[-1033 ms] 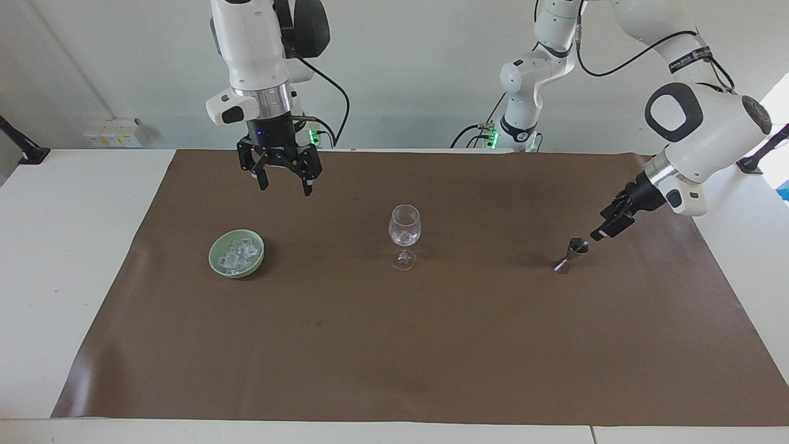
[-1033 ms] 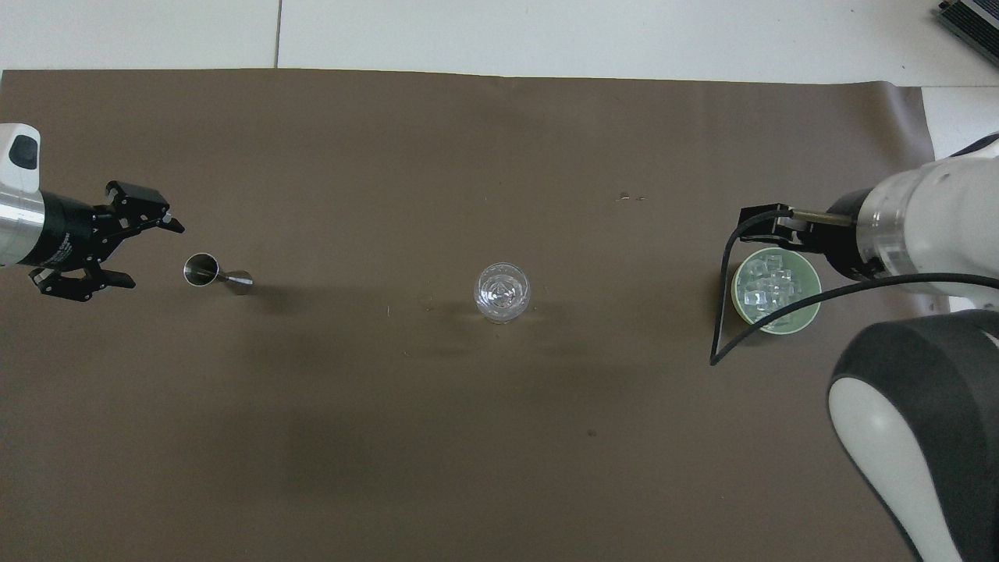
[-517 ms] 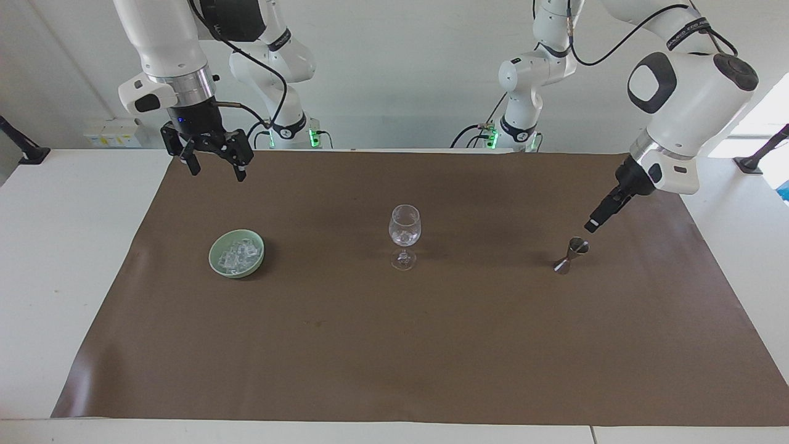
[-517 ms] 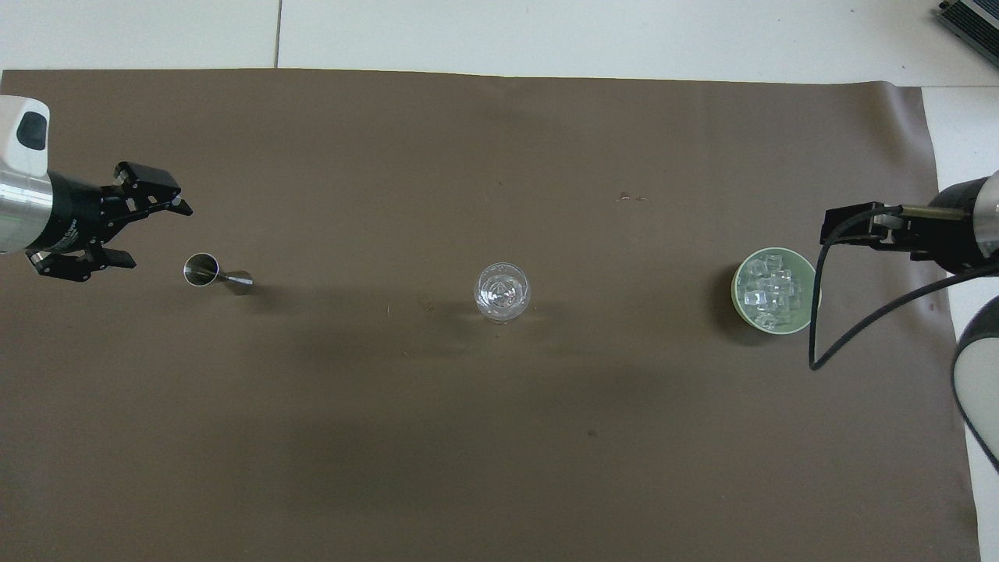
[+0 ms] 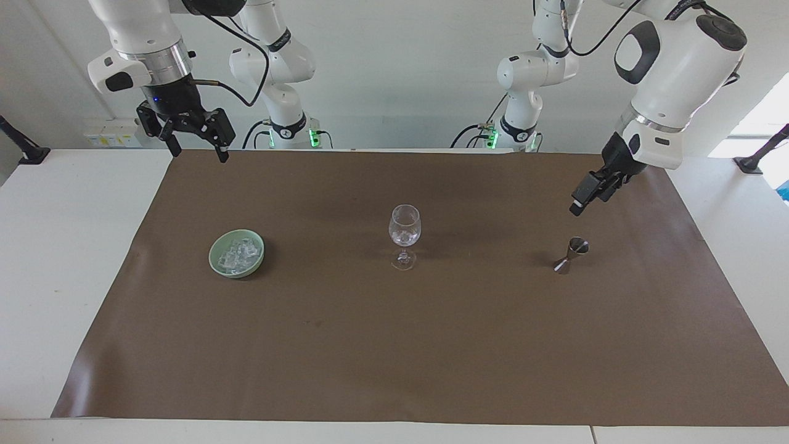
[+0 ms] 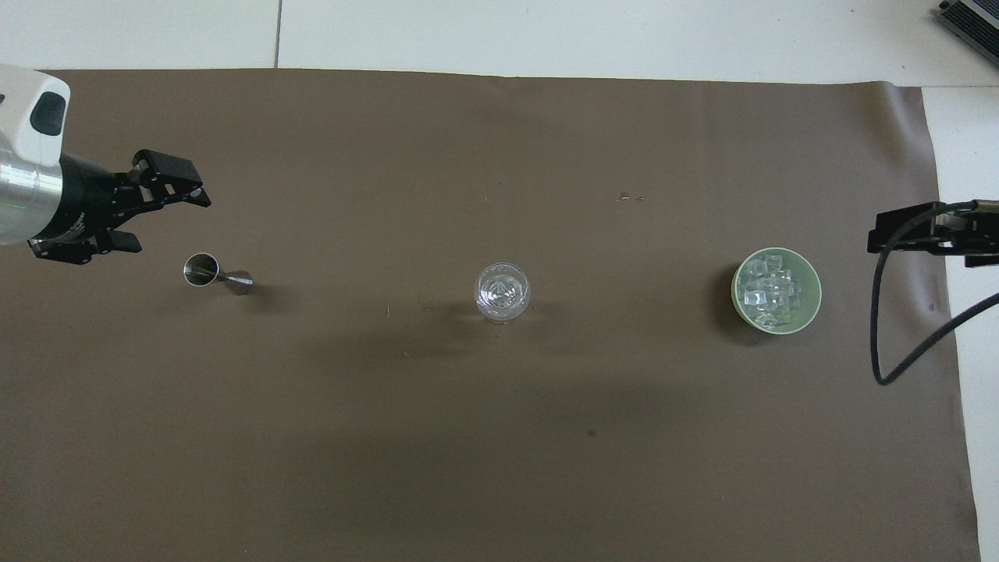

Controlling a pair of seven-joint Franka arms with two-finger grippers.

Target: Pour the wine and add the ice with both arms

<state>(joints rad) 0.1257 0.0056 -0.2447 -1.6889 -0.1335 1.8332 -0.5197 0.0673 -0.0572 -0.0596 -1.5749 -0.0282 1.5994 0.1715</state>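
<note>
Moved: both arms rise and draw back since the earlier frames; the right gripper (image 5: 196,147) leaves the space above the bowl (image 5: 214,259) and the left gripper (image 5: 585,198) lifts higher.
Right arm: raised, wrist pointing down, gripper over the mat's (image 5: 394,345) side edge at its own end of the table; fingers spread, holding nothing.
Left arm: elbow high, wrist angled down toward the jigger, gripper in the air above it; jaws apart and empty, as the overhead view shows.
Ice: clear, glinting cubes (image 5: 237,255) heaped in the bowl, toward the right arm's end.
Bowl: pale green, round, shallow, glossy.
Glass: clear, stemmed, round-bellied (image 5: 404,242), upright mid-mat between bowl and jigger; something clear glints at its bottom.
Jigger: small, metal, hourglass-shaped, standing toward the left arm's end.
Surface: smooth matte brown mat over a white table (image 5: 55,246), a few specks on it.
Room: plain white wall; green lights at the arm bases; black cables along the arms.
</note>
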